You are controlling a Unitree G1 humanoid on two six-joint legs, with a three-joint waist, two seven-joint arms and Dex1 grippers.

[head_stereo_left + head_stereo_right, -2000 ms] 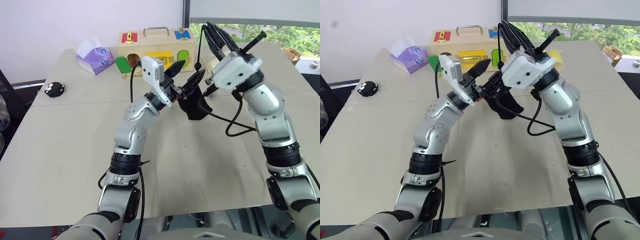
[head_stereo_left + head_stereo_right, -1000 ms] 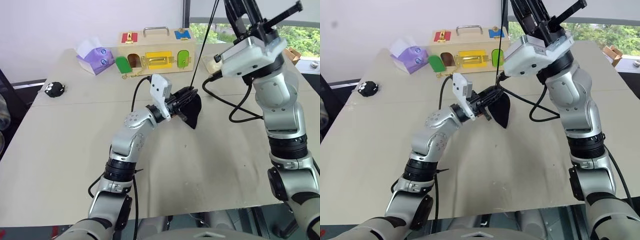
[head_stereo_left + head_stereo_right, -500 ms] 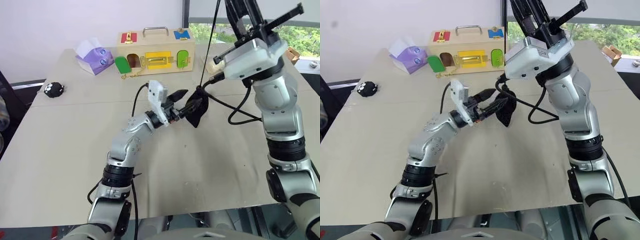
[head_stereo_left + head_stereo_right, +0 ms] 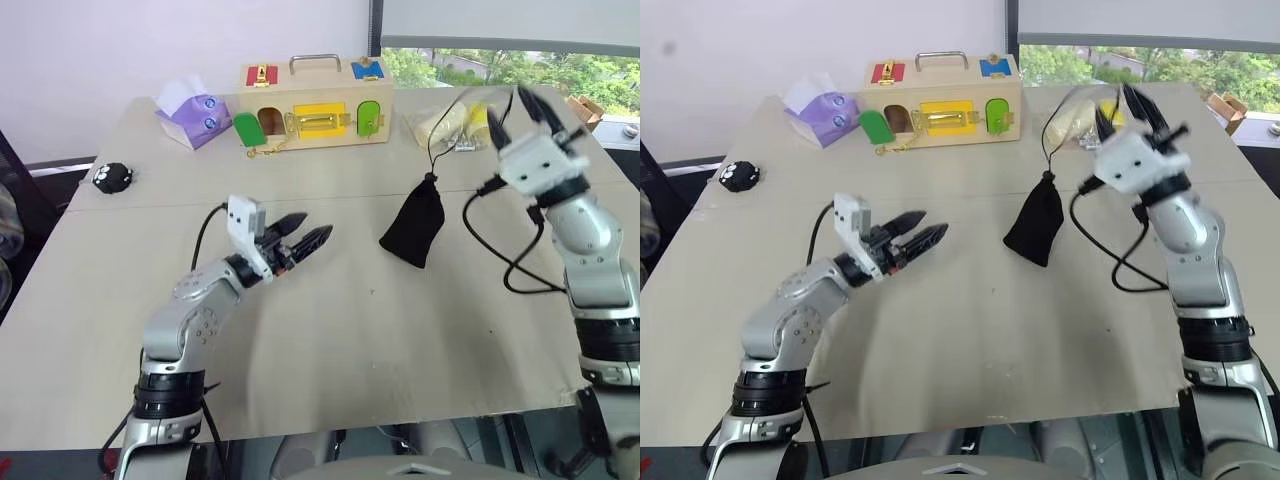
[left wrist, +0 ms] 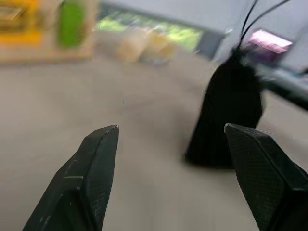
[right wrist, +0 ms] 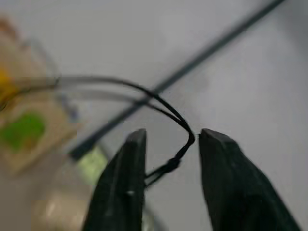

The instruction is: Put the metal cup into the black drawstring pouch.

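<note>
The black drawstring pouch is seen resting on the tabletop, its cord rising toward the right gripper, whose parted fingers straddle it loosely. The left gripper, open and empty, lies left of the pouch. The metal cup is presumably inside.
</note>
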